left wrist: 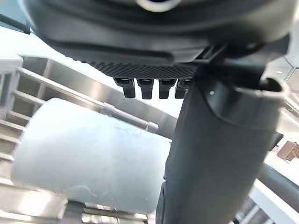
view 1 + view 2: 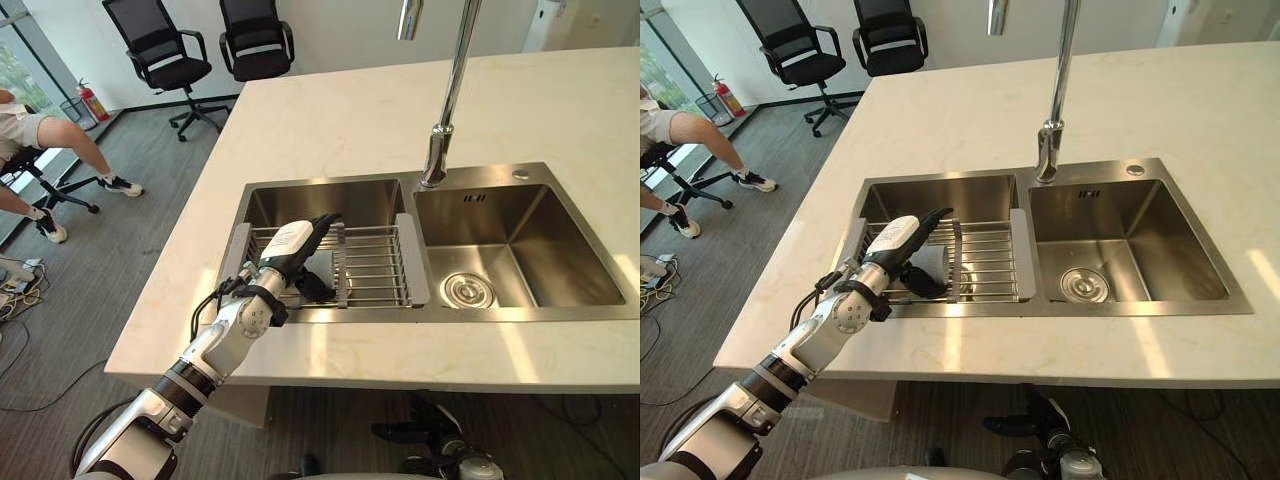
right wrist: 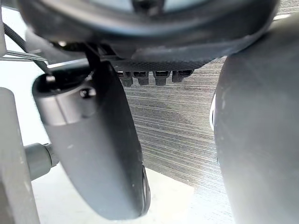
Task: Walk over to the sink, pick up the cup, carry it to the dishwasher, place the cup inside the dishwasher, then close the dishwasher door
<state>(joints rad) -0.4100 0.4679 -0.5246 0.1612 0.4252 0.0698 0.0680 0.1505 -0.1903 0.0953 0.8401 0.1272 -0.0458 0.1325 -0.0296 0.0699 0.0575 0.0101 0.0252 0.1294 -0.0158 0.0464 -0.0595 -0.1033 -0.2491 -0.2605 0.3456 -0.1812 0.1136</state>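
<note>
A pale grey cup point(image 1: 93, 154) lies on its side on the wire rack point(image 2: 375, 265) across the left basin of the steel sink point(image 2: 520, 175). My left hand point(image 2: 290, 245) reaches over the sink's front rim and hangs right at the cup point(image 2: 932, 258). Its fingers stretch straight out above the cup and its dark thumb point(image 1: 210, 154) points down on the near side, so the hand stands open around the cup without gripping it. My right hand point(image 3: 154, 28) hangs low over grey carpet, fingers relaxed and holding nothing.
A tall faucet point(image 2: 445, 110) rises between the two basins. The pale stone counter point(image 2: 330, 110) surrounds the sink. Two black office chairs point(image 2: 160, 45) stand beyond the counter, and a seated person point(image 2: 40, 130) and a fire extinguisher point(image 2: 92, 100) are at far left.
</note>
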